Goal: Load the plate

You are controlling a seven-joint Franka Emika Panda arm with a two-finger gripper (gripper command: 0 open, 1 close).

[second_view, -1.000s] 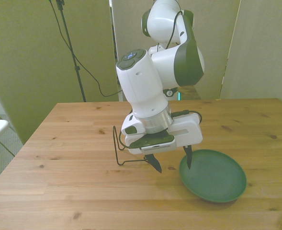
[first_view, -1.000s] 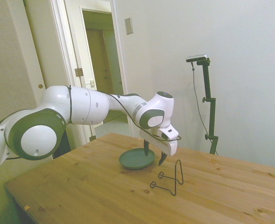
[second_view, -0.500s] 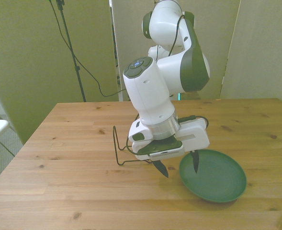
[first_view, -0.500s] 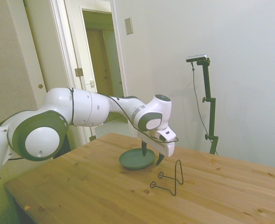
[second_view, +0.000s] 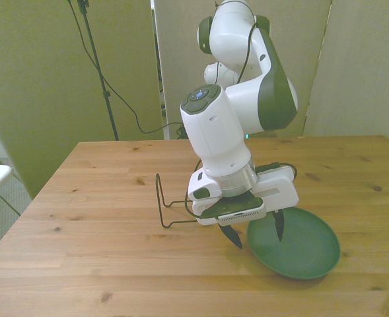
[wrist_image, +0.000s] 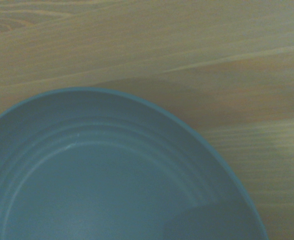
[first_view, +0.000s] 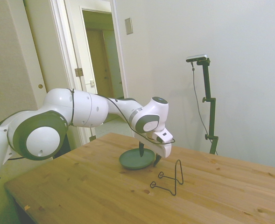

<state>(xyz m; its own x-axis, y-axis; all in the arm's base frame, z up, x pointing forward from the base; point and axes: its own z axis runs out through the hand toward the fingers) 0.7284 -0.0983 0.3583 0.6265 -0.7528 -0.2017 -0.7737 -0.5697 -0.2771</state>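
Spread wide, the white two-finger gripper (second_view: 254, 230) hangs low over the left edge of the small round grey-blue plate (second_view: 300, 247), its two dark fingertips straddling the raised rim: one tip sits over the plate's shallow well and the other over bare wood on the front view's left of it. Nothing is held between them. The plate lies flat on the wooden table (second_view: 88, 264), toward the front view's right and well back from the near edge.

As a judgement, the plate looks stiff, light and smooth-glazed, so it may slide or tip if pushed sideways; it could chip if dropped. The rim is the only part thin enough to pinch, with one finger inside and one outside, which is how the fingers now stand.

Just behind the gripper in the front view stands the thin black wire rack (second_view: 164, 205), upright and apart from the plate.

The wrist view shows what the others cannot: the plate's inner rings and rim (wrist_image: 112, 165) from close by, with wood grain beyond. The side view shows the height, with the fingertips (first_view: 141, 148) down near the plate (first_view: 132, 162); whether they touch it I cannot tell at that range. It also shows the rack (first_view: 172, 179) nearer the camera than the plate.
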